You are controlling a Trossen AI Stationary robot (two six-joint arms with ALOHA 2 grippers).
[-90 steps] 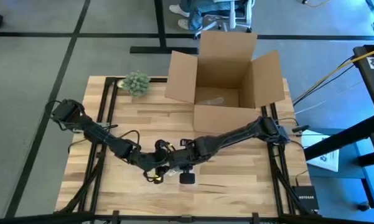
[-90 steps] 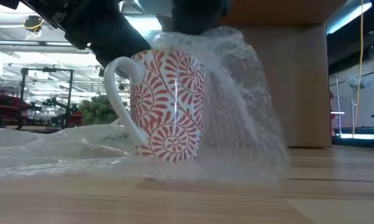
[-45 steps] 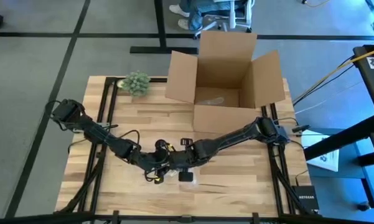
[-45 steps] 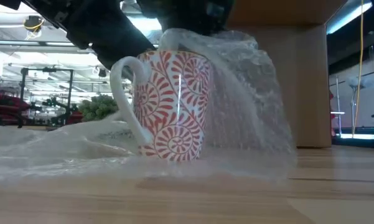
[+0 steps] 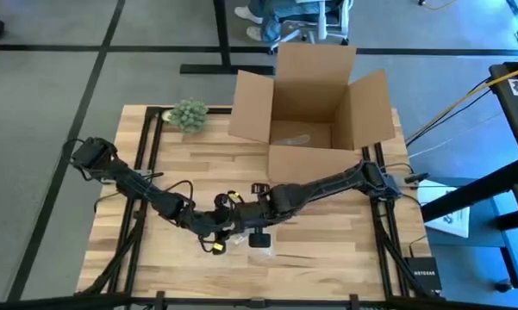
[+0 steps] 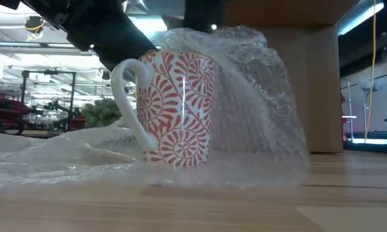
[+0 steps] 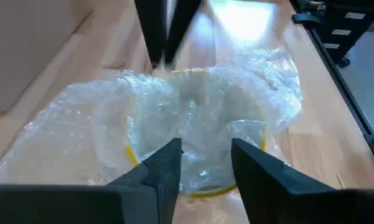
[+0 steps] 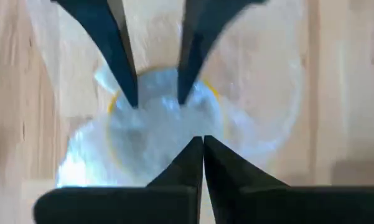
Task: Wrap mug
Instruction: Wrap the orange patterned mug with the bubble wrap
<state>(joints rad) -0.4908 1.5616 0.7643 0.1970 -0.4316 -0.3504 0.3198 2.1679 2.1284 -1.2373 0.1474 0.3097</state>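
now the mug [image 6: 174,106], red swirls on white, stands upright on the wrap [image 6: 257,96] near the table's [image 5: 327,258] near edge, handle left in the low view. wrap is draped over its rim and right side. both grippers meet above it: left gripper [image 7: 205,158] narrowly parted over the rim, right gripper [image 8: 202,149] pinched together at the wrap. a box [image 5: 315,103] sits far.

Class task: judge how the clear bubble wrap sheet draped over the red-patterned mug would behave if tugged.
The clear bubble wrap sheet sags over the red-patterned ceramic mug and pools on the wooden table, so it is likely floppy and light. Tugging could tip the upright mug.
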